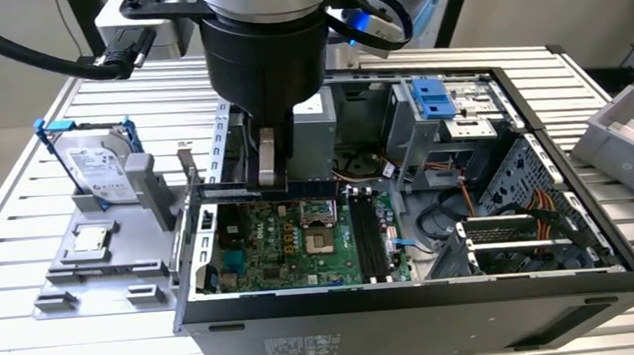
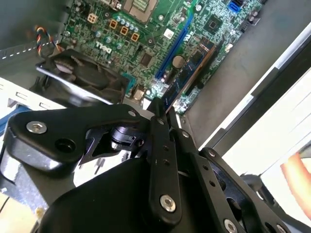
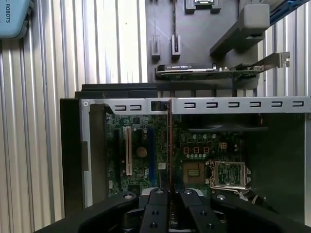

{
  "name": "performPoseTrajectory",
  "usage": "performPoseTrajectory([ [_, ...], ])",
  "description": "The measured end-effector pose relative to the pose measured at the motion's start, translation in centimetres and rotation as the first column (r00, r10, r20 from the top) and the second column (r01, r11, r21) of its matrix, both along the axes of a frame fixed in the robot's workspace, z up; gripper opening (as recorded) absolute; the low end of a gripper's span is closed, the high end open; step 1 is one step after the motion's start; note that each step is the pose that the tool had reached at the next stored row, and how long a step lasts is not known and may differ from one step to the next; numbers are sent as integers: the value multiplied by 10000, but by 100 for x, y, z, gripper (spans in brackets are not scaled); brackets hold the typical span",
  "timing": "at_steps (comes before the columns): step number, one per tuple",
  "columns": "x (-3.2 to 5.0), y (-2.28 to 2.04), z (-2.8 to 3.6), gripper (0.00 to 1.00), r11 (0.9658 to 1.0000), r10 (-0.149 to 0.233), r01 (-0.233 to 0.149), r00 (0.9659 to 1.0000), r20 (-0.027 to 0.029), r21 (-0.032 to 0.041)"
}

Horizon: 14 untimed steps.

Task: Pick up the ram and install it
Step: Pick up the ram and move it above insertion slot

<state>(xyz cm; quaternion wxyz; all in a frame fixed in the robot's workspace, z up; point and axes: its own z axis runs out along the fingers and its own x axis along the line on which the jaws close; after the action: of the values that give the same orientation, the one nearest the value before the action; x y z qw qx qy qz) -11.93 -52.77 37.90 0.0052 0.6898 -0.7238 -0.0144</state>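
gripper: jaws clamped on the ram, which sticks out past the fingertips.
ram position: held level above the motherboard, toward the exterior view's left side of the open case.
seating: not in the memory slots; lies crosswise to them.

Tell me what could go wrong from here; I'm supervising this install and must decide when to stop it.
1. The gripper pinches the ram at a narrow spot mid-length, so the long stick could tilt or slip.
2. In the exterior view the ram lies crosswise to the memory slots; lowered like this, it would likely hit the processor socket instead.
3. One end hangs close to the case wall and might snag.
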Motion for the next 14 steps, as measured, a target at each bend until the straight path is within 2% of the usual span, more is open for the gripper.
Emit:
performPoseTrajectory([
  [3,37,0,0,0,10000,0,0,10000,-4,0],
  [4,117,0,0,0,10000,0,0,10000,-10,-2],
  [14,232,0,0,0,10000,0,0,10000,-25,-9],
])
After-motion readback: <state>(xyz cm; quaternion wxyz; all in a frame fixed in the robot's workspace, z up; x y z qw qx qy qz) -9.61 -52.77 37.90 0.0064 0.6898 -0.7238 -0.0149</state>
